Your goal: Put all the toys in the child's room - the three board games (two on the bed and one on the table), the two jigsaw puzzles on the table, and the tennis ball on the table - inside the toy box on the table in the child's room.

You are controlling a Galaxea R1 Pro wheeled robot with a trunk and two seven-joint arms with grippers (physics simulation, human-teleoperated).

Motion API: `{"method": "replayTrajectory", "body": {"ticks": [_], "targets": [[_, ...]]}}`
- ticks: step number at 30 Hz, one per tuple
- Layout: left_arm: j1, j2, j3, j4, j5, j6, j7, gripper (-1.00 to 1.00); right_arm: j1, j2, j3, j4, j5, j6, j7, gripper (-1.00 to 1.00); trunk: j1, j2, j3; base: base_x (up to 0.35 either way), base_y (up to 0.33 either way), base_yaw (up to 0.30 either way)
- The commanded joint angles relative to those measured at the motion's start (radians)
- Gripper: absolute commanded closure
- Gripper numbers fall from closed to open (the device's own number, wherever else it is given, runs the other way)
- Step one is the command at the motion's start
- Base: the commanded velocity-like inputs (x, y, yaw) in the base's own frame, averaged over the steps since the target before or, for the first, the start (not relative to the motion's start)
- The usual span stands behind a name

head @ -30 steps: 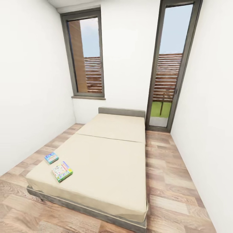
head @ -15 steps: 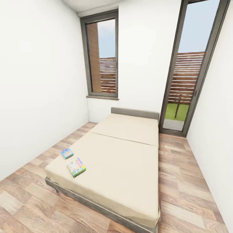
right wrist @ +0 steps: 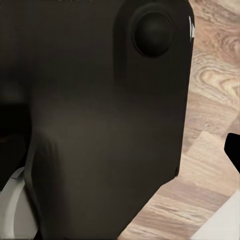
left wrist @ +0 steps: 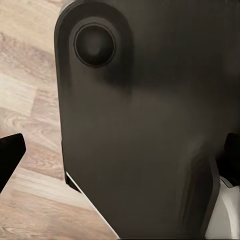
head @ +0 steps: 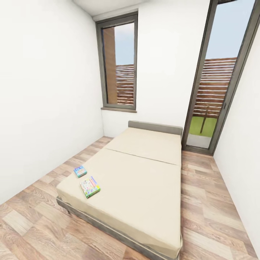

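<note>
Compared with a moment ago the whole view has slid: the bed (head: 137, 180) sits further right in the head camera now, and the left window (head: 119, 61) has moved right too. That's the camera turning, not the stuff moving. The two board games are lying flat exactly where they were on the mattress, near its foot-end left corner: the small blue game box (head: 80, 171) closer to the edge, and the green-edged game box (head: 90, 186) just beside it, apart, not touching.

The tall glass door (head: 220, 83) is off to the right, with wood plank floor (head: 32, 224) all round the bed and white walls.

Arms look tucked in against the robot. Each wrist camera is staring at a big dark body panel (left wrist: 150, 130) with floor planks past its edge. A black fingertip (left wrist: 9, 155) pokes in at the rim of the left wrist view, and another black tip (right wrist: 233, 150) in the right one, but I can't tell whether either set of jaws is spread or closed. Both games are well away from the jaws.
</note>
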Motion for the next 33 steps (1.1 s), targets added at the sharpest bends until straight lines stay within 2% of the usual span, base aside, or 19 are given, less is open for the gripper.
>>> {"method": "replayTrajectory", "body": {"ticks": [1,14,23,26,28,30,33], "targets": [[0.0,0.0,0.0,0.0,0.001,-0.002,0.0,-1.0,0.0,0.0,0.0,0.0,0.0,0.0,-0.001,-1.0,-0.004,0.007,0.003,0.0,0.0,0.006],[0.0,0.001,0.0,-0.003,0.001,-0.004,0.001,-1.0,0.0,-0.004,0.003,0.0,0.001,-0.001,0.0,-1.0,-0.054,0.098,0.043,0.0,0.0,0.001],[0.0,0.013,0.001,-0.114,0.001,-0.001,0.009,-1.0,0.0,-0.003,0.001,-0.001,0.001,-0.005,0.0,-1.0,-0.088,0.161,0.072,0.0,0.0,0.0],[-0.001,0.015,0.001,-0.15,0.0,0.0,0.022,-1.0,0.0,-0.003,0.001,-0.002,0.003,-0.029,0.0,-1.0,-0.1,0.182,0.081,0.0,0.0,0.0],[-0.002,0.016,0.001,-0.178,0.0,0.004,0.041,-1.0,-0.001,-0.006,0.0,-0.008,0.002,-0.073,0.0,-1.0,-0.107,0.196,0.087,0.0,0.0,0.0],[-0.005,0.016,0.002,-0.195,0.001,0.008,0.06,-1.0,-0.002,-0.014,-0.001,-0.014,-0.001,-0.111,-0.001,-1.0,-0.115,0.21,0.093,0.0,0.0,0.0],[-0.039,0.018,0.001,-0.208,0.001,0.013,0.083,-1.0,-0.011,-0.035,-0.006,-0.019,-0.006,-0.138,-0.007,-1.0,-0.127,0.231,0.103,0.0,0.0,0.0]]}}
